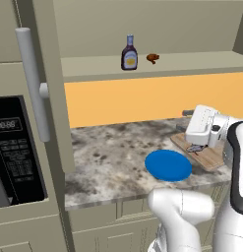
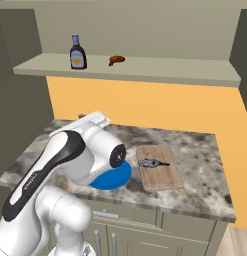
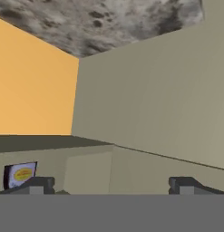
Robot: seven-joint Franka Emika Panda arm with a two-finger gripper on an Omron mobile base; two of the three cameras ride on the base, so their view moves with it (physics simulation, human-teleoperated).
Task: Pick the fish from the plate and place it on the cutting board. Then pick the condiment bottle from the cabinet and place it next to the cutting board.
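The silver-grey fish lies on the wooden cutting board, seen again as fish and board. To the board's left the blue plate sits bare, half hidden by my arm in the right base view. The dark condiment bottle stands upright on the cabinet shelf; its label shows at the lower left of the hand view. My gripper hovers open above the counter, left of the board, holding nothing.
A small brown lump sits on the shelf right of the bottle. A tall unit with a grey bar handle and a microwave stand at the left. The orange wall panel backs the mottled counter.
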